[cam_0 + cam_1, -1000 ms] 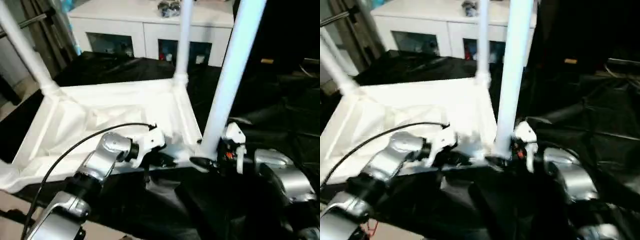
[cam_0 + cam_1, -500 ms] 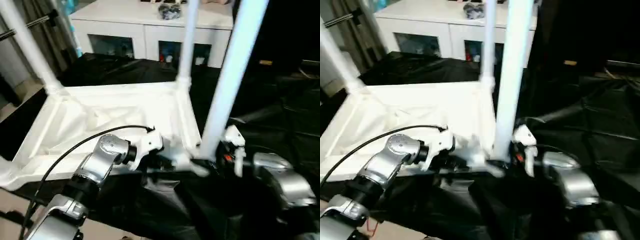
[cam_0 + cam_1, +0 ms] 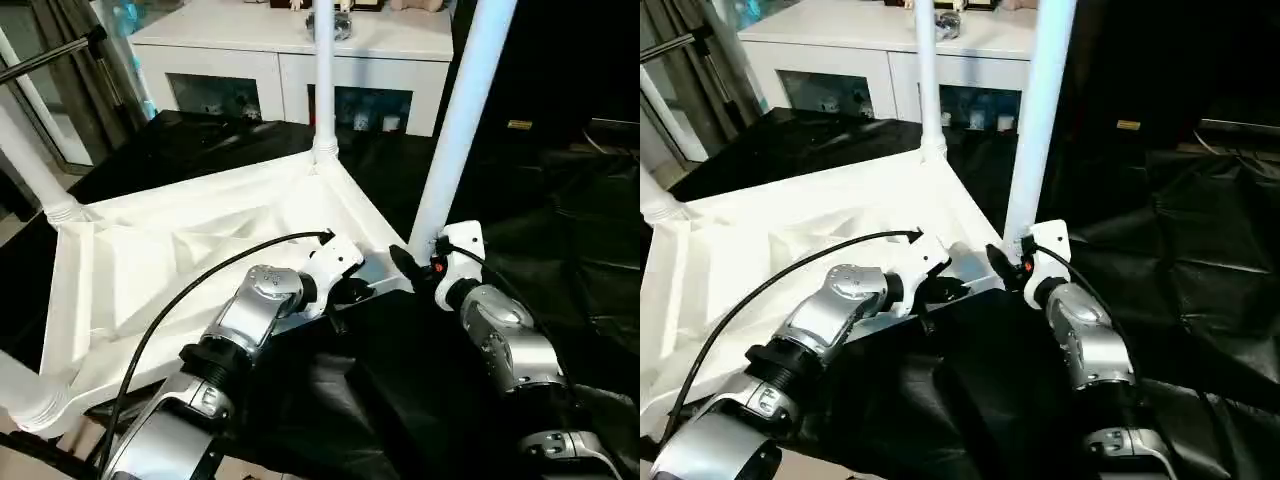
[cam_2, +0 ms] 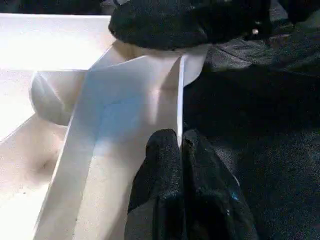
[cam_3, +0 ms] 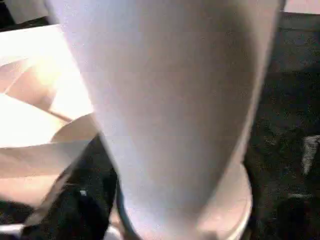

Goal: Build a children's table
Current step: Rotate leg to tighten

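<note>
We have the white tabletop [image 3: 180, 270] lying upside down on the black-draped surface [image 3: 560, 200], ribbed underside up, with legs standing in its corner sockets: the near-right leg [image 3: 455, 130], the far leg [image 3: 323, 80], and two at the left [image 3: 25, 160]. Our left tool [image 4: 181, 170] is pinched shut on the thin edge wall of the tabletop near the right corner. Our right tool [image 3: 420, 262] sits at the base of the near-right leg with its fingers spread about the tube; whether they actually press on it we cannot tell. We judge the tabletop light but stiff, its smooth plastic wall apt to slip from a narrow pinch, so the rim close to a socket, where the moulding is thickest, looks the safer hold. The legs are long and hollow, likely light, and would lever hard on their sockets if pushed high up, so we would take them low, by the collar. The leg tops run out of frame, the leg in the fourth corner at the near left [image 3: 35, 405] is cut off at the edge, and we cannot make out how deep the near-right leg is seated.
</note>
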